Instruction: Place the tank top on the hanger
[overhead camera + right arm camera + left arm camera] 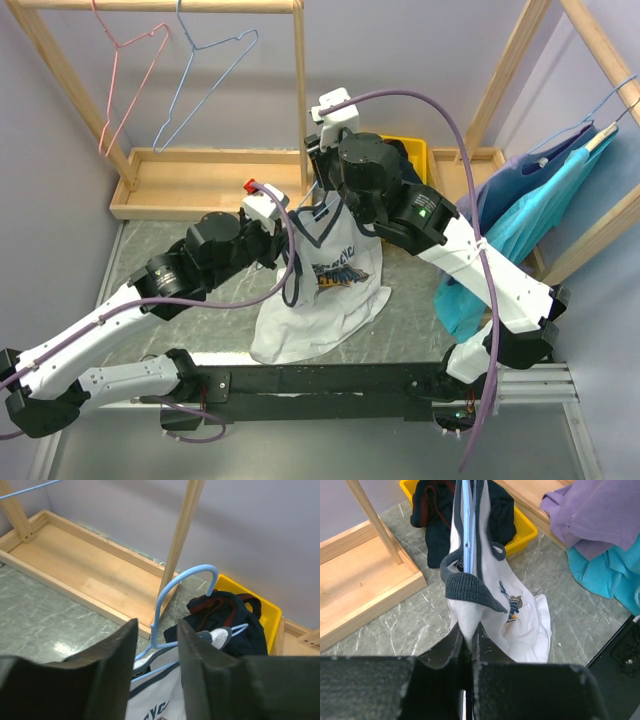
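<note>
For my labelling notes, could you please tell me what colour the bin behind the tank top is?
The bin is yellow, holding a dark navy garment; the left wrist view shows it best.

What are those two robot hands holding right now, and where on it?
The left tool pinches the white fabric of the tank top just below its navy trim. The right tool stands open around the neck of the hanger, not gripping.

The only lettering stands on the tank top (318, 290). In the right wrist view dark block letters along its chest print read roughly "YCA", cut off by the frame edge. From above, the same curved line of navy letters sits over the colourful graphic but is too small to read. Nothing else carries legible text.
</note>
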{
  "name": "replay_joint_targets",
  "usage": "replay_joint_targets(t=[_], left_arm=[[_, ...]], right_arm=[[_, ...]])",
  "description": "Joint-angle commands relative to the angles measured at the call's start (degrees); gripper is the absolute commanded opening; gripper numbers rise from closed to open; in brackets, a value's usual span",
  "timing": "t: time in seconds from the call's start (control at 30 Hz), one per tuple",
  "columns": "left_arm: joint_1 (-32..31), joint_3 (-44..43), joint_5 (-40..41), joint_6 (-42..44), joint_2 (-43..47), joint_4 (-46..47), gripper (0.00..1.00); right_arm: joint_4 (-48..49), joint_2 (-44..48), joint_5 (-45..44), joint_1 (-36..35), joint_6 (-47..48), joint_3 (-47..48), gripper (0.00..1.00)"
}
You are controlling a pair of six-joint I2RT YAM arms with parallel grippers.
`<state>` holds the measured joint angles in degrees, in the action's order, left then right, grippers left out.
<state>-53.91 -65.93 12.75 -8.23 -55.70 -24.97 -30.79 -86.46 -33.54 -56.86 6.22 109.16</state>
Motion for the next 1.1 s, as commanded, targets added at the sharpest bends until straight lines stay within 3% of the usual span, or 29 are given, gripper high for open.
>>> replay_joint_targets(t=[0.0,0.23,0.47,0.73,0.93,1.07], left_arm=[[0.03,0.89,1.48,-0.47,2.09,6.08,0.01],[0.03,6.77,3.33,-2.58,5.6,9.76,0.01],[0.03,10.03,5.61,-4.33,7.89,10.38,0.01],[0.12,8.81,10.88,-5.22,10.7,5.91,0.01],[0.12,1.35,15.63,-4.08,10.89,-0.24,0.01],[0.12,-11.9,18.36,0.04,8.25,-4.82,0.01]], right_arm=[[1.34,2.69,1.63,-0.36,-0.77,0.0,0.54],[3.27,7.17,7.69,-0.36,-3.66,-5.79,0.77],[3.89,12.1,16.57,-0.36,-5.69,-10.46,0.82],[5.91,20.09,9.46,-0.36,-9.03,-17.75,0.83],[4.07,22.47,7.09,-0.44,-9.82,-17.06,0.84],[2.49,21.68,6.56,-0.36,-10.08,-15.04,0.83]])
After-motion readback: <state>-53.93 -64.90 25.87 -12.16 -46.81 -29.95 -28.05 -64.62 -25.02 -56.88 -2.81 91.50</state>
